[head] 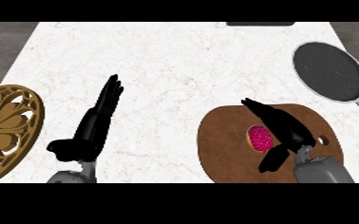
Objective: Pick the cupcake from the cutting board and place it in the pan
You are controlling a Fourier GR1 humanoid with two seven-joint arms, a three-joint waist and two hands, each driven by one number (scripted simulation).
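Note:
A cupcake (259, 138) with pink frosting sits on the round brown cutting board (224, 144) at the lower right. My right hand (284, 128) hovers over the board just right of the cupcake, fingers straight and pointing up-left, thumb hanging down below it; the hand hides the cupcake's right side. The dark grey pan (326, 71) with a pale rim lies at the far right, beyond the board. My left hand (98, 118) rests open at the lower left, fingers pointing up.
A golden carved round trivet (14, 123) lies at the left edge of the white marble counter (182, 66). A dark object (259, 23) shows at the counter's back edge.

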